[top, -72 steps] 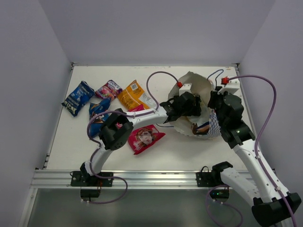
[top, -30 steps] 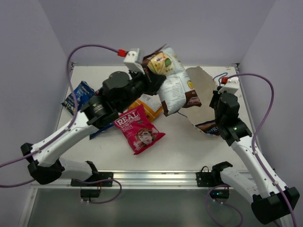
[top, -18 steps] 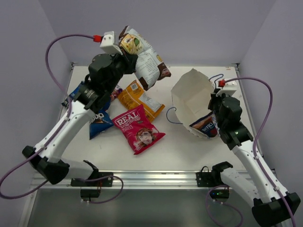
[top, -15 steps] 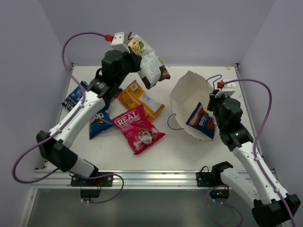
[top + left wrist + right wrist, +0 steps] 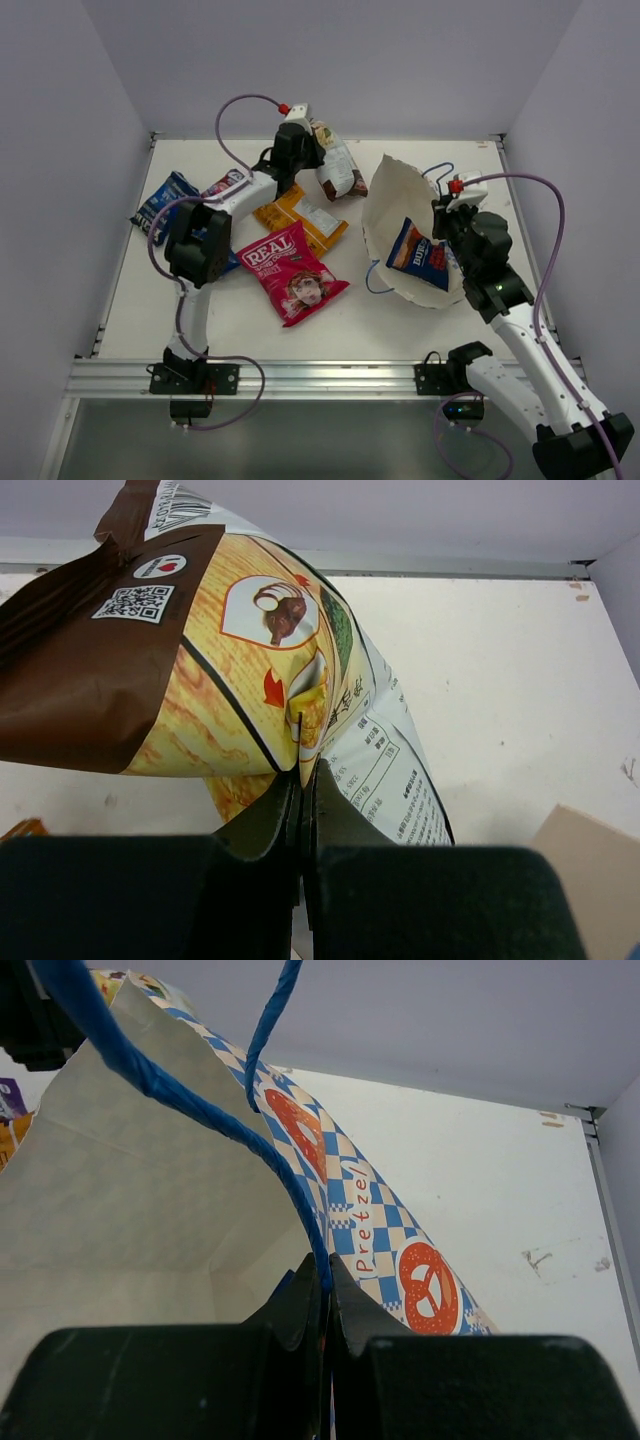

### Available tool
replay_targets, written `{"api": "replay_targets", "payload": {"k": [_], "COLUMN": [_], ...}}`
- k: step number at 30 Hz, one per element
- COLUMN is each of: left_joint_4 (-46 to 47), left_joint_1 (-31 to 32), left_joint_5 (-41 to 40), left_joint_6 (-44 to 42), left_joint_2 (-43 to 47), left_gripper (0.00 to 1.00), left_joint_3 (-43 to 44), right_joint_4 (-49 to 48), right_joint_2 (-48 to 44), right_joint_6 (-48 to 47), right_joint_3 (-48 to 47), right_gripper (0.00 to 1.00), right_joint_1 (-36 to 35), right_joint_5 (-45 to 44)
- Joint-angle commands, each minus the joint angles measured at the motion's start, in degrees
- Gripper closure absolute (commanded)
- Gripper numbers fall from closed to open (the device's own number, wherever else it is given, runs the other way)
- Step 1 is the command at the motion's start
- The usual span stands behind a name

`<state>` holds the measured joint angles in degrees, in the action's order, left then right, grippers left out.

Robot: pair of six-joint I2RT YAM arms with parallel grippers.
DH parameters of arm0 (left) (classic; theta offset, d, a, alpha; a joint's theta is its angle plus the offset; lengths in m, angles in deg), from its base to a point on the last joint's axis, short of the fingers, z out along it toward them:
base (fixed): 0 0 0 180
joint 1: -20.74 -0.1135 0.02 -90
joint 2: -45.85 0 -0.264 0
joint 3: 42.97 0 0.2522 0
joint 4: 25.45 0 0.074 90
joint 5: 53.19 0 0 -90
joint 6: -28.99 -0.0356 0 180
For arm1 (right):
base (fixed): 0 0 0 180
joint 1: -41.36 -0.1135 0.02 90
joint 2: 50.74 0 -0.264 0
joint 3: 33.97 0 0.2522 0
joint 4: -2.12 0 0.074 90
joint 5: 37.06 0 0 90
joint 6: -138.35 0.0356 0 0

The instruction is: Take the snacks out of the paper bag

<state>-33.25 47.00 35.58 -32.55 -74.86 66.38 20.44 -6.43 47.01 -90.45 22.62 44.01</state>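
While the right pincer (image 5: 326,1272) was pinched shut on the paper bag (image 5: 392,195) at its rim and cord (image 5: 215,1120), the left pincer (image 5: 303,775) gripped the yellow-white packet (image 5: 215,670) just left of the bag. Step in hand, as judged: setting this packet on the desk (image 5: 400,320). The next move would call for letting it go left of the bag, then reaching in for the dark blue packet (image 5: 418,255) lying inside.

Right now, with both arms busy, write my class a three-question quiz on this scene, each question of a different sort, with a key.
1. True or false: the left gripper is shut on the yellow and brown packet.
2. What does the right gripper pinch? A) the red packet B) the edge of the paper bag C) nothing
3. Fill in: the packet lying inside the paper bag is ___ in colour.

Key: 1 true; 2 B; 3 dark blue.
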Motion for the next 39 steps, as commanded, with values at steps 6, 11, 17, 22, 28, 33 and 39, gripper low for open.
{"api": "replay_targets", "payload": {"k": [6,11,17,22,28,33,39], "left_joint_4": [12.24,8.47,-8.65,-19.04,-18.88,-18.61,-19.67], "left_joint_1": [-2.18,-2.18,0.45,13.18,28.04,33.50,34.47], "left_joint_5": [6.07,1.60,7.88,8.35,5.91,2.56,-0.33], "left_joint_6": [3.53,2.65,-1.30,-8.86,-8.52,-8.17,-9.04], "left_joint_2": [-4.30,9.94,25.77,32.90,33.52,28.87,23.94], "left_gripper": [0.42,0.02,0.00,0.03,0.12,0.19,0.20], "left_joint_3": [4.45,-4.44,-6.73,-7.44,-7.70,-6.30,-4.45], "right_joint_4": [-1.57,-1.57,-2.27,-2.53,-2.10,-1.13,2.03], "right_joint_2": [1.30,2.27,2.35,2.62,3.41,2.19,-0.37], "right_joint_6": [-1.29,-0.59,-1.03,-1.12,-1.56,-1.12,-1.91], "right_joint_3": [-0.17,-0.78,-0.96,-0.96,-1.23,-1.66,-4.30], "right_gripper": [1.00,1.00,1.00,1.00,1.00,1.00,1.00], "right_joint_1": [0.11,0.02,0.02,0.02,-0.07,0.02,0.02], "right_joint_5": [0.49,-0.56,-1.88,-2.23,-3.37,-3.99,-4.96]}}
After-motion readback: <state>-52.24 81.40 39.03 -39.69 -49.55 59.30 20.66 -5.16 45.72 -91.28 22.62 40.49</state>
